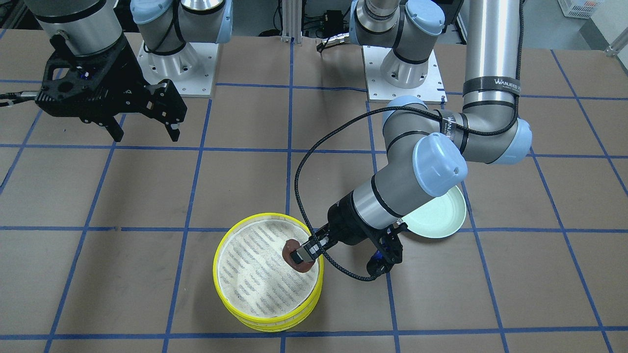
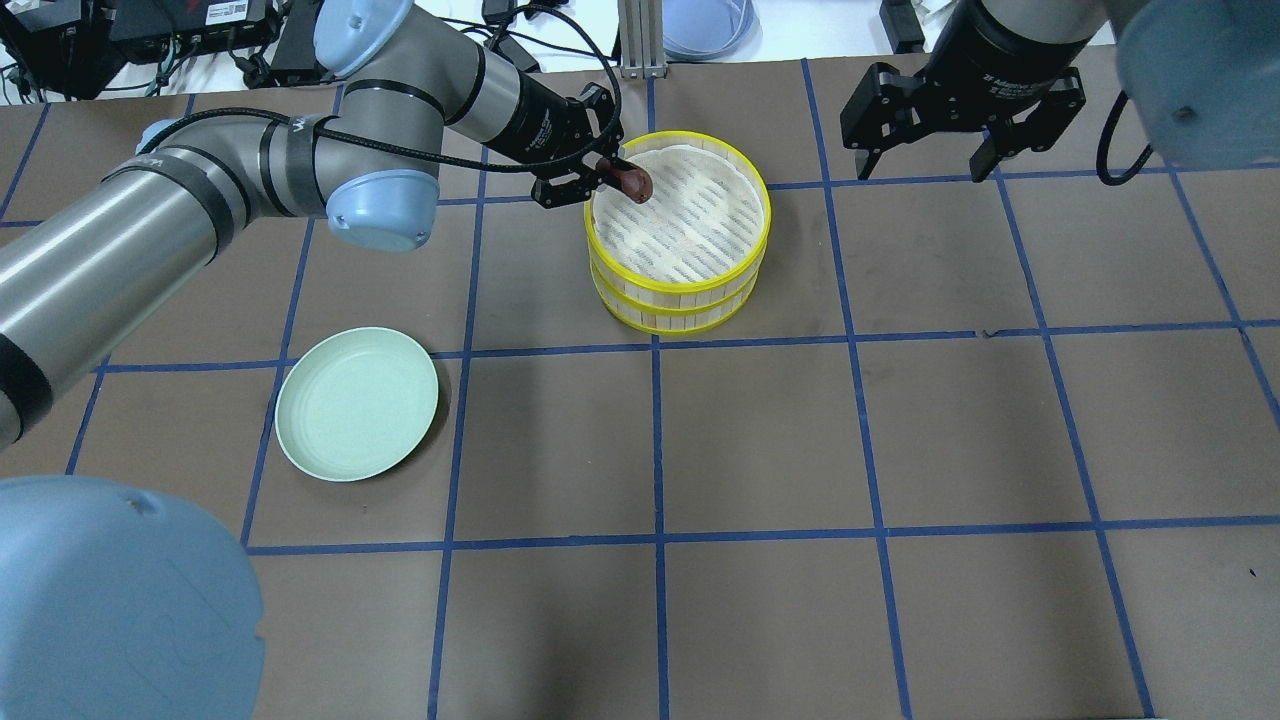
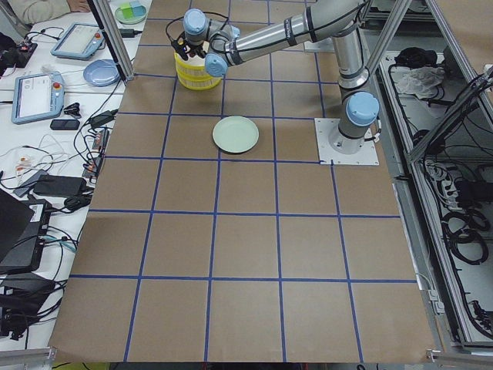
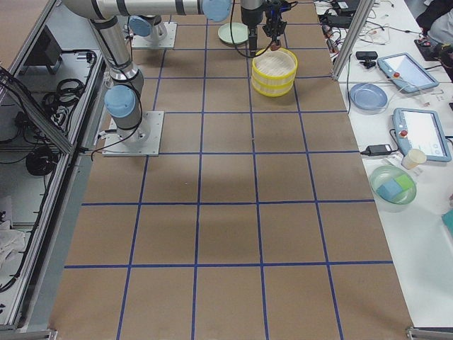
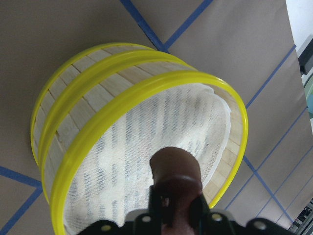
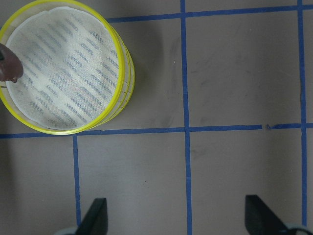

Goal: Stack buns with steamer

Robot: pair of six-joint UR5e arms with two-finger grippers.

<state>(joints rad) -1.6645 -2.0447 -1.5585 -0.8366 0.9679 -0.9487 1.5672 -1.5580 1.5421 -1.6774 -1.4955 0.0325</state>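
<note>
The round bamboo steamer (image 2: 680, 290) has bright yellow rims over pale straw-coloured slatted sides. Its white mesh liner (image 1: 260, 274) is streaked with rows of short grey dashes. At the steamer's rim, the small rounded bun (image 2: 637, 184) is dark reddish-brown and sits between the black fingers of the left gripper (image 1: 299, 255). The right gripper (image 2: 924, 165) is black too. Near the steamer, the round shallow plate (image 2: 356, 403) is pale mint green. The brown paper table covering (image 2: 760, 430) carries a grid of blue tape lines.
</note>
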